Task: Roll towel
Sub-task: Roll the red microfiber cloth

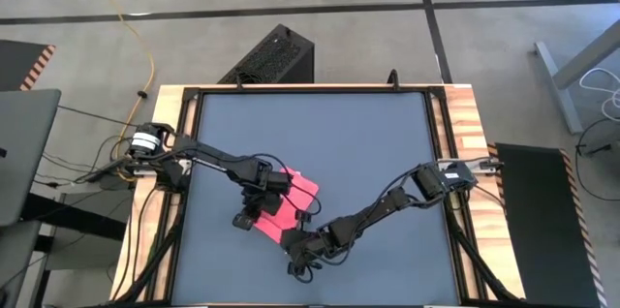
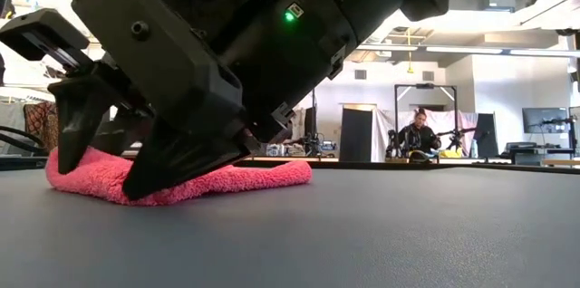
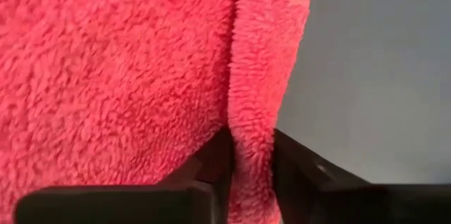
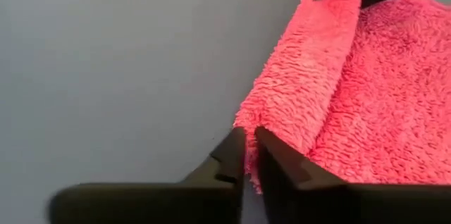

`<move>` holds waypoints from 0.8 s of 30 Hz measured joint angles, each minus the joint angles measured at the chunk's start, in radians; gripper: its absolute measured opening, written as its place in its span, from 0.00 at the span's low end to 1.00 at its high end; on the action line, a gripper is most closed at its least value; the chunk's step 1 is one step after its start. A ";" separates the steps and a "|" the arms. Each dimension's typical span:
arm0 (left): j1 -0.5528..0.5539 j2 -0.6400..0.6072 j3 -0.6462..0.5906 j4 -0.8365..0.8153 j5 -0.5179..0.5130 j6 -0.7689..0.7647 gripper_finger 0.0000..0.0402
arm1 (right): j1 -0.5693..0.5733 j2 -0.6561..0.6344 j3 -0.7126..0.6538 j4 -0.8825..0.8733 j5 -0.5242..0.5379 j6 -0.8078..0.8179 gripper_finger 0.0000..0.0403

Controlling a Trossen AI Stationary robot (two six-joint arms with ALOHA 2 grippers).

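Even, bright indoor light — ceiling strips glare in the low view, nearby gripper (image 2: pixel 136 157) looming blurred and dark.

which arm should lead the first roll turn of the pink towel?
Probably left. The left gripper has a fold of the fuzzy pink-red cloth towel between its jaws, along one edge. The right gripper pinches only a corner tip, better for anchoring.

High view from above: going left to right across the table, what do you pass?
Table's wooden left edge → left gripper → towel → right arm's wrist → table's wooden right edge.
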 joint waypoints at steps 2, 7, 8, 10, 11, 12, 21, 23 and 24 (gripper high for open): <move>0.011 0.000 0.000 -0.029 0.000 0.008 0.25 | -0.001 -0.001 0.000 -0.006 -0.016 0.014 0.04; 0.033 0.000 0.000 -0.065 0.010 0.035 0.30 | -0.001 -0.001 0.000 -0.011 -0.030 0.032 0.04; 0.036 0.000 0.000 -0.069 0.020 0.044 0.30 | -0.001 -0.002 0.000 -0.012 -0.036 0.033 0.03; 0.041 -0.008 -0.001 -0.072 0.050 0.065 0.31 | -0.001 -0.004 -0.001 -0.013 -0.052 0.047 0.02; 0.042 -0.021 -0.006 -0.069 0.058 0.072 0.31 | -0.001 -0.004 -0.001 -0.013 -0.063 0.052 0.02; 0.042 -0.038 -0.011 -0.067 0.056 0.078 0.31 | -0.001 -0.004 -0.001 -0.013 -0.077 0.056 0.02; 0.040 -0.327 -0.179 0.158 -0.033 0.010 0.31 | 0.000 -0.010 -0.042 0.059 -0.164 0.111 0.02; 0.031 -0.409 -0.244 0.317 -0.045 -0.039 0.31 | 0.000 -0.010 -0.050 0.073 -0.163 0.115 0.02; 0.024 -0.443 -0.272 0.403 -0.046 -0.068 0.31 | 0.000 -0.010 -0.050 0.073 -0.164 0.116 0.02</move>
